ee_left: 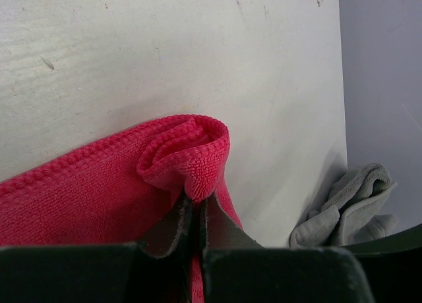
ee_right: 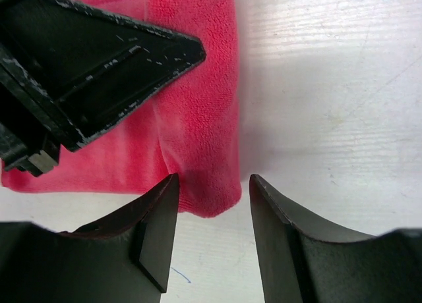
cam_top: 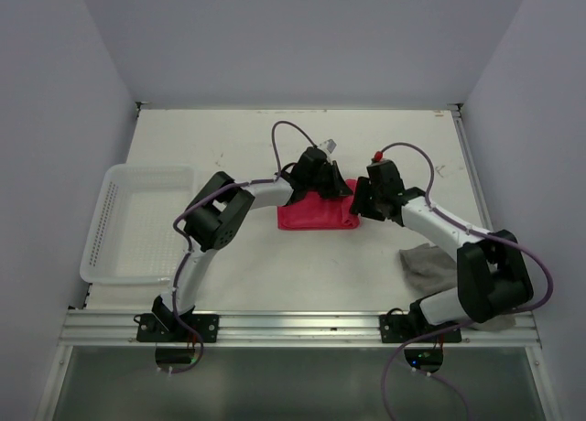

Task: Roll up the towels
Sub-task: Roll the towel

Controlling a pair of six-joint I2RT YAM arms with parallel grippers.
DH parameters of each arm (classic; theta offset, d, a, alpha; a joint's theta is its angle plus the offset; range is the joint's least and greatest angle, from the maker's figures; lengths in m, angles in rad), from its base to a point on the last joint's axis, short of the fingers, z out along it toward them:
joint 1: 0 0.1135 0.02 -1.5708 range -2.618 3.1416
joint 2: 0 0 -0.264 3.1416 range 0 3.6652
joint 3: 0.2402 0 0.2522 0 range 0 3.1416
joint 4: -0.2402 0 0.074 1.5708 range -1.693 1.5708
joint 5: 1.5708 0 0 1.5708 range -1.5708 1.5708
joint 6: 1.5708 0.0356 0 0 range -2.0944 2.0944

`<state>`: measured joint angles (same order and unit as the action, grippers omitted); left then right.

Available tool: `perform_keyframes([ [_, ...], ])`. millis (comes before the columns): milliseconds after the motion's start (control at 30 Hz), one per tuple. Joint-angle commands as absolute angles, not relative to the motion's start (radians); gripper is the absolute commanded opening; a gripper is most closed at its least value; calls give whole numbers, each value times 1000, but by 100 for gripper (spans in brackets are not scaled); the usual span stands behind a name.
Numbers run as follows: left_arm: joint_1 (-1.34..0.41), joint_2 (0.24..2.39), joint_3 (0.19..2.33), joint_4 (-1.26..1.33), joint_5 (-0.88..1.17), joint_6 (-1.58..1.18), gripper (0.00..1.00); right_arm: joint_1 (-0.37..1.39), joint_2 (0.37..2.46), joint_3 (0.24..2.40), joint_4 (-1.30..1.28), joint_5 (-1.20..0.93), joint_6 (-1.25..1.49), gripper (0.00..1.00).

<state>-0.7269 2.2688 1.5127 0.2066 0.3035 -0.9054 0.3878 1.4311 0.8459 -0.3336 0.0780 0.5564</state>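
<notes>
Left gripper (ee_left: 196, 205) pinches a curled corner of the pink towel (ee_left: 79, 191), mid-frame; rolling seems begun. Right gripper (ee_right: 212, 186) gapes beside; next, roll onward.

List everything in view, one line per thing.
pink-red towel: one, pink-red, table centre, one corner curled up
grey towel: one, grey, crumpled, right side of the table near its front edge
basket: one, white perforated plastic, left side of the table
table: one, white
left hand: one, black, shut on the curled corner of the pink-red towel
right hand: one, black, open over another corner of the pink-red towel
</notes>
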Motion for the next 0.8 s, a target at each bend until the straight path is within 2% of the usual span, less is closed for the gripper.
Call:
perform_keyframes([
  [0, -723, 2278, 1505, 239, 296, -888, 0, 351, 1426, 819, -218, -59, 623, 50],
  [167, -719, 2270, 1503, 238, 293, -890, 0, 322, 1465, 785, -132, -132, 673, 50],
  [367, -718, 2264, 1494, 239, 291, -891, 0, 322, 1500, 749, -97, -117, 658, 50],
  [467, -718, 2261, 1491, 241, 290, -891, 0, 324, 1514, 739, -83, -101, 649, 40],
  [500, -719, 2261, 1491, 239, 291, -891, 0, 324, 1519, 741, -84, -97, 644, 31],
  [600, -713, 2250, 1482, 235, 290, -890, 14, 327, 1519, 741, -87, -72, 629, 19],
  [633, -710, 2246, 1476, 233, 288, -888, 20, 325, 1517, 744, -92, -61, 624, 12],
  [767, -687, 2211, 1467, 192, 276, -870, 34, 327, 1522, 775, -130, -29, 578, 1],
])
